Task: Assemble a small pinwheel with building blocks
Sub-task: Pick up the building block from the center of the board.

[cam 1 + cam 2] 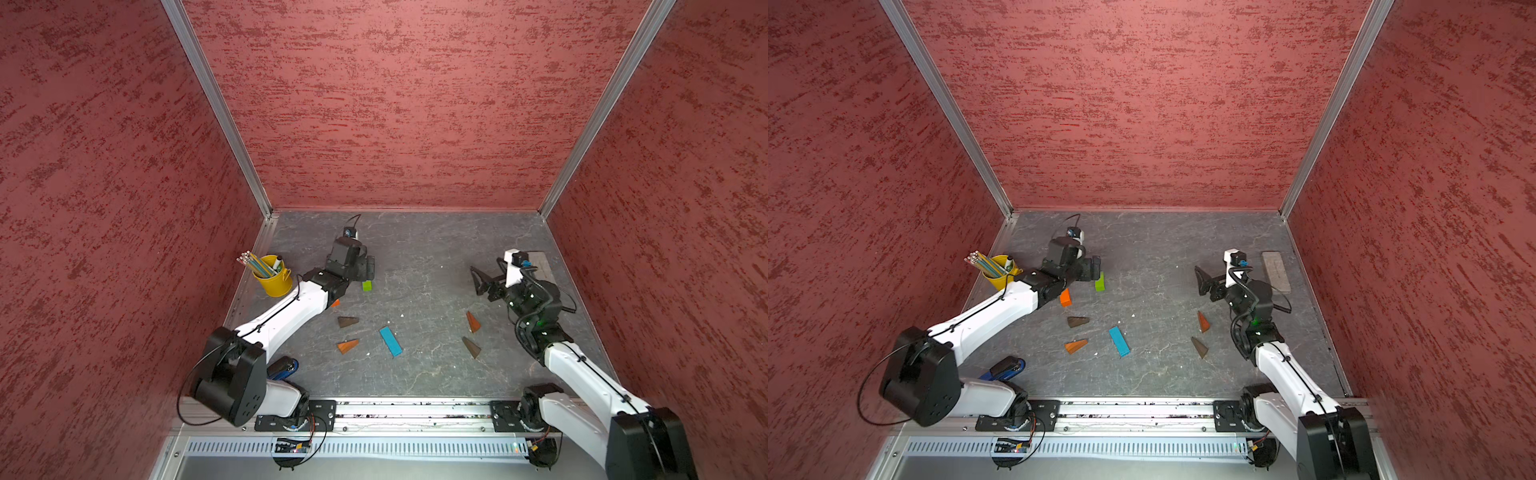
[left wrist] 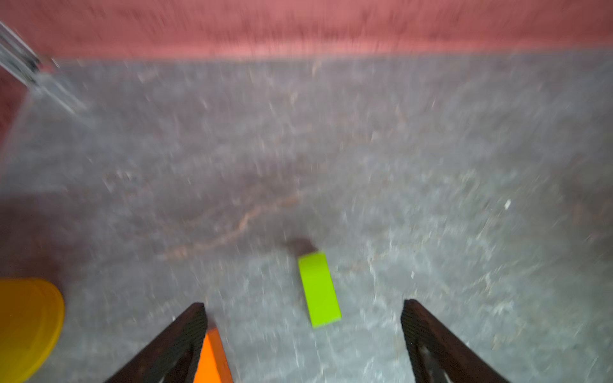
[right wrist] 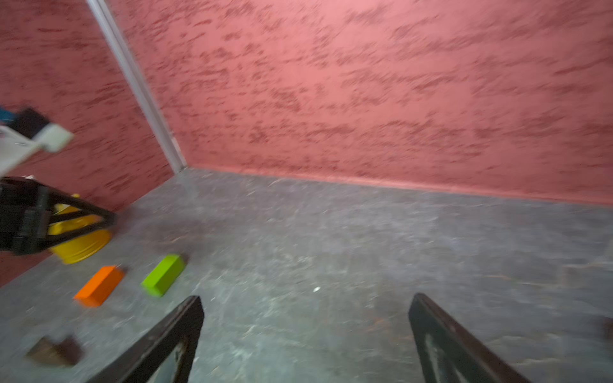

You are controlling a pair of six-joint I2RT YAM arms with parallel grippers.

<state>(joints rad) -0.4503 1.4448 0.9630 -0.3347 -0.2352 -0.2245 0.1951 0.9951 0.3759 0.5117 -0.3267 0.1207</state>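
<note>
The building blocks lie apart on the grey floor, and no pinwheel shows. My left gripper [image 2: 302, 305] hovers open above the lime-green block [image 2: 319, 290], with the orange block [image 2: 212, 358] beside one finger. In both top views the blue bar [image 1: 390, 341] lies mid-floor. A dark brown wedge [image 1: 348, 322] and an orange wedge [image 1: 348, 346] lie left of it. An orange-brown wedge [image 1: 472, 322] and another dark wedge [image 1: 471, 347] lie to its right. My right gripper [image 1: 478, 280] stands open and empty above bare floor at the right.
A yellow pencil cup [image 1: 274, 280] stands by the left wall, close to my left arm. A grey slab [image 1: 1276, 271] lies at the back right behind my right arm. A blue-and-black object [image 1: 1005, 368] sits under my left arm. Red walls enclose three sides.
</note>
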